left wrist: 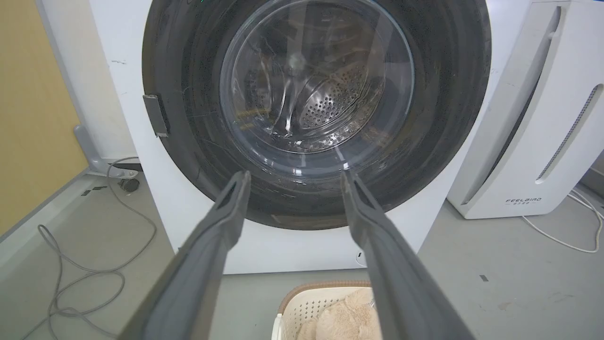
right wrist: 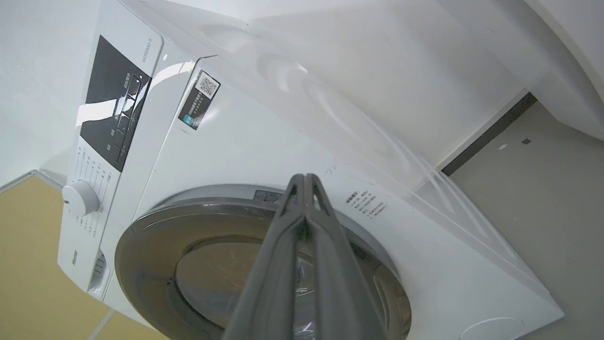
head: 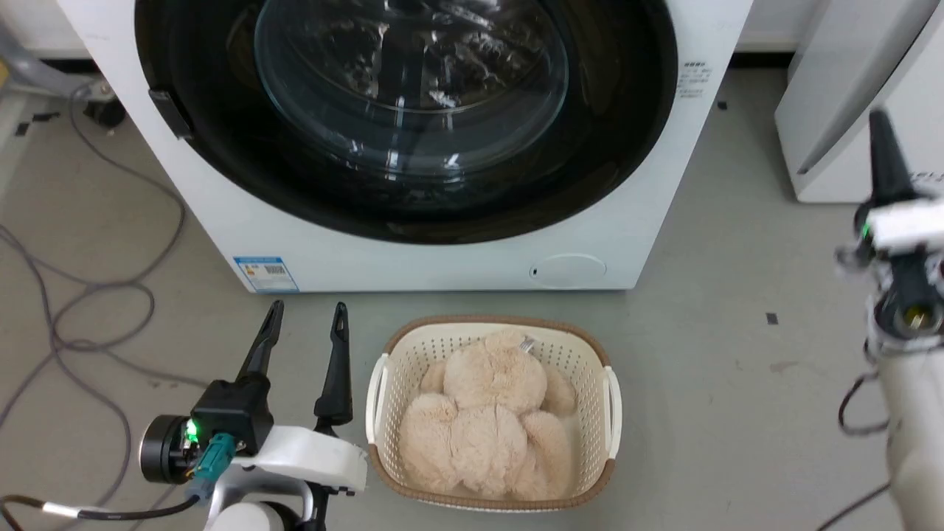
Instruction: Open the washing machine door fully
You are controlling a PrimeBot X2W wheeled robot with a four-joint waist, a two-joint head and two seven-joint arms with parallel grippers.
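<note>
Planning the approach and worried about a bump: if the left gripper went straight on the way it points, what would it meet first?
Most likely the washing machine door, low on its black rim just under the glass bowl. The left gripper is open and nothing lies between. Depth is unclear.

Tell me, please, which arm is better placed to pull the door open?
Left, probably: the left claw is open, aimed at the door, nearer its grey tab; the right claw is shut.
</note>
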